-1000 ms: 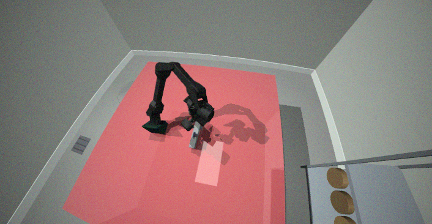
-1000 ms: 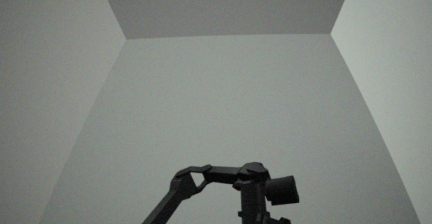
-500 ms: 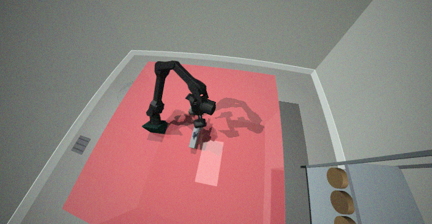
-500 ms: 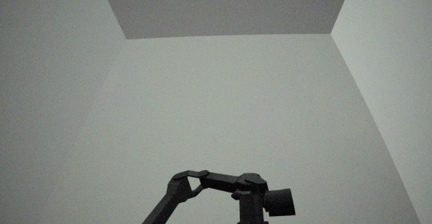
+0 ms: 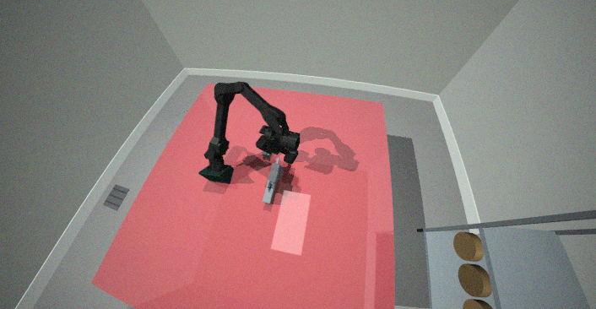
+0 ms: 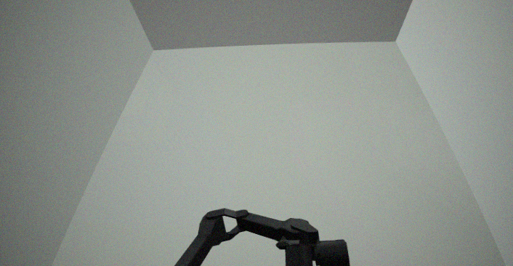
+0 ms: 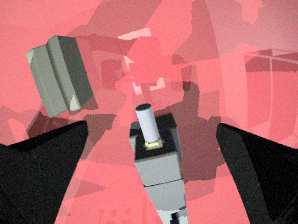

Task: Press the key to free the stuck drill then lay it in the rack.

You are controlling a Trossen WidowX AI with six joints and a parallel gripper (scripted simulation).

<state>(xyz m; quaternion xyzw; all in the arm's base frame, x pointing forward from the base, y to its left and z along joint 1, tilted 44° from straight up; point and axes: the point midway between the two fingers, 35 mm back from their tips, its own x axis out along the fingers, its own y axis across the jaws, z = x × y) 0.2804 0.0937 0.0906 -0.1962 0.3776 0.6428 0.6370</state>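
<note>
Gripper (image 5: 279, 157) hangs above the drill's tip, fingers spread wide, gripping nothing.
The grey drill (image 5: 272, 182) lies on the red mat (image 5: 169, 226), just beside the pale patch (image 5: 291, 223).

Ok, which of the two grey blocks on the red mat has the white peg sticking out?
The long stepped grey block centred in the wrist view; the white peg projects from its end. The grooved grey block upper left shows none.
</note>
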